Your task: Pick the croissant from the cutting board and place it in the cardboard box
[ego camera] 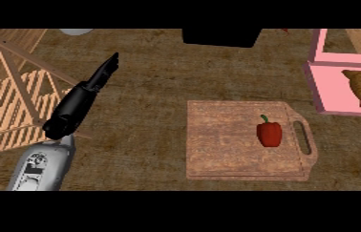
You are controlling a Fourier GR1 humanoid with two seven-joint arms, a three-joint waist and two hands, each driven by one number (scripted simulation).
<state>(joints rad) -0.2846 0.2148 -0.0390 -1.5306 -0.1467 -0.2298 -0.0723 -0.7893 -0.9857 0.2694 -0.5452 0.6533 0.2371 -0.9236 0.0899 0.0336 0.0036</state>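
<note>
A dark, rough-grained wooden counter [155, 83] spreads below me and fills nearly the whole view.

Nearest to me, at about 8 o'clock, my grey left forearm [42, 164] comes up from the lower edge. My left hand [72, 107] continues from it at about 9 o'clock, leaning toward 1 o'clock. Its fingers [106, 71] are straight and held close together in a narrow blade, and they carry nothing. The hand overlaps the inner edge of a pale wooden slatted rack [25, 97] that runs down the left side. I cannot tell whether the hand touches the rack or the counter.

At about 4 o'clock the cutting board [218, 150] lies flat on the counter, with its slotted handle [311, 145] pointing to 3 o'clock. A red bell pepper [269, 133] with a green stem sits on the board just beside the handle, stem toward 12 o'clock.

Farther off, at about 2 o'clock, a pink box [321, 83] is cut by the right edge, close to the board's far corner. Inside it, against the edge of the view, lies a tan-brown shape that I take for the croissant [353, 85]. Only part of it shows.

Farthest away, at 12 o'clock, a black block [220, 36] stands at the top edge. At about 11 o'clock, a sliver of something pale grey [76, 31] shows.
</note>
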